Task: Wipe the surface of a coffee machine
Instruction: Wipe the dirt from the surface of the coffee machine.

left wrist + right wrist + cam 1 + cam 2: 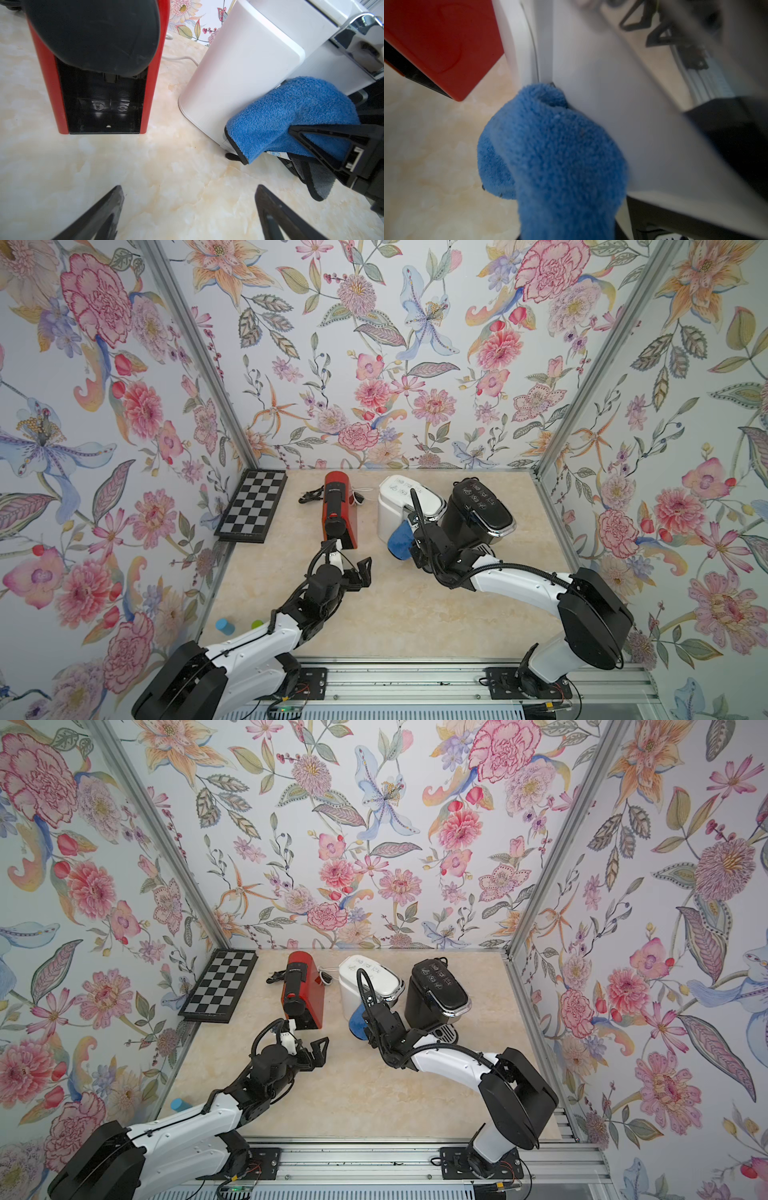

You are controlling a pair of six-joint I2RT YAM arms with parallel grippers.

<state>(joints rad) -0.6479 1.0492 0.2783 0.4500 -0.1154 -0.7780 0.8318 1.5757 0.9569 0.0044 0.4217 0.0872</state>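
**The right arm point(519, 580) presses a blue cloth point(398, 540) low on the white coffee machine point(392, 510)**

The white coffee machine stands on the table point(395, 614) between a red machine point(338, 514) and a black machine point(478, 510). It looks hard, smooth and heavy. The blue cloth is soft and floppy, best held by a bunched fold. The right claw point(409, 536) pinches it; its tips are hidden. The left claw point(189, 193) is spread, empty.

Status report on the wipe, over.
Right gripper shut on cloth, cloth against side of white machine. Left gripper open, empty, by red machine. Nothing blocking the cloth.
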